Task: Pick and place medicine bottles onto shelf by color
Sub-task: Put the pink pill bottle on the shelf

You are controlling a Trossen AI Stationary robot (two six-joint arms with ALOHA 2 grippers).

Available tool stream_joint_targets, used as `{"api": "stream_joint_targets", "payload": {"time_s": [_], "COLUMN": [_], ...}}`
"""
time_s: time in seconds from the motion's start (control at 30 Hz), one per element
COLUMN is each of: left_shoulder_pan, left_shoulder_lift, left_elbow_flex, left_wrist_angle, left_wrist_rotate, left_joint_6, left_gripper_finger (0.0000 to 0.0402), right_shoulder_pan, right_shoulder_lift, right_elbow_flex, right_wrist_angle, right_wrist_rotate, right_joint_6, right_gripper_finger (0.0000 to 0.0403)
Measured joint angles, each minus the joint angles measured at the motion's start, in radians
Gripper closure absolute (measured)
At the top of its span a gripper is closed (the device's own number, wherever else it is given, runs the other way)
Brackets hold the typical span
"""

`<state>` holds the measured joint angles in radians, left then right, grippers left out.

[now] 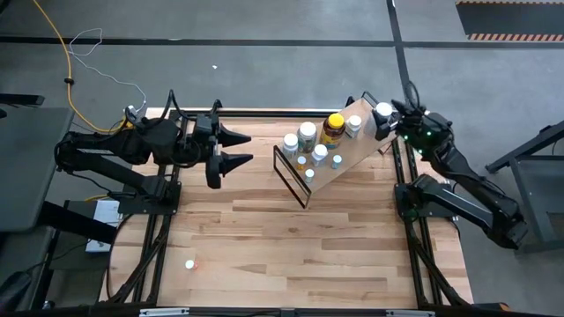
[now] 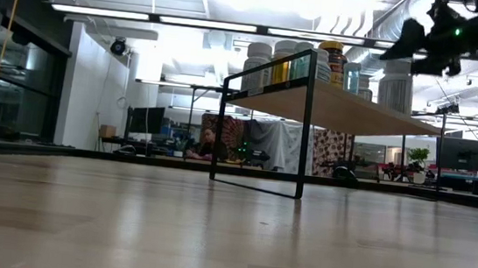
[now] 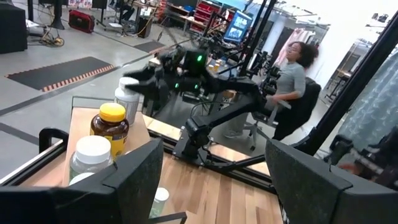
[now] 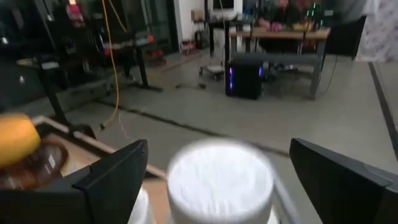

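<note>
The shelf (image 1: 352,157), a light-wood board on black wire ends, stands slanted at the table's far right. Several medicine bottles stand on it: white ones (image 1: 307,133) and an amber one with a yellow cap (image 1: 333,129). A large white bottle (image 1: 383,111) stands at the shelf's far right end. My right gripper (image 1: 393,121) is open above it, and the white cap (image 4: 221,177) shows between and below the fingers, clear of both. At the table's left, my left gripper (image 1: 240,147) hangs open and empty, pointing level at the shelf.
A small white object (image 1: 189,263) lies on the bare wood near the table's front left. A person (image 3: 292,81) sits in the room beyond the right arm. Open tabletop stretches in front of the shelf.
</note>
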<state>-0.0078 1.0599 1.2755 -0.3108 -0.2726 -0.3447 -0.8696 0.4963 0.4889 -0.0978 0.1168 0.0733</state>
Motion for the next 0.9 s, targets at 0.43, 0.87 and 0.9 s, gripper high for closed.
{"api": "stream_joint_targets", "payload": {"time_s": [0.43,0.87,0.9], "left_shoulder_pan": [0.0,0.0,0.0], "left_shoulder_lift": [0.0,-0.081,-0.091], "left_elbow_flex": [0.0,-0.024,-0.045], "left_wrist_angle": [-0.031,-0.051,-0.035], "left_wrist_rotate": [0.0,0.003,0.006], "left_joint_6": [0.047,0.113,0.113], "left_gripper_finger": [0.0129,0.0129,0.0129], "right_shoulder_pan": [0.0,0.169,0.195], "right_shoulder_lift": [-0.001,0.017,0.021], "right_elbow_flex": [0.204,0.184,0.184], "right_wrist_angle": [0.012,0.381,0.396], "right_wrist_rotate": [-0.106,-0.417,-0.411], "right_joint_6": [0.281,0.606,0.614], "right_gripper_finger": [0.002,0.002,0.002]}}
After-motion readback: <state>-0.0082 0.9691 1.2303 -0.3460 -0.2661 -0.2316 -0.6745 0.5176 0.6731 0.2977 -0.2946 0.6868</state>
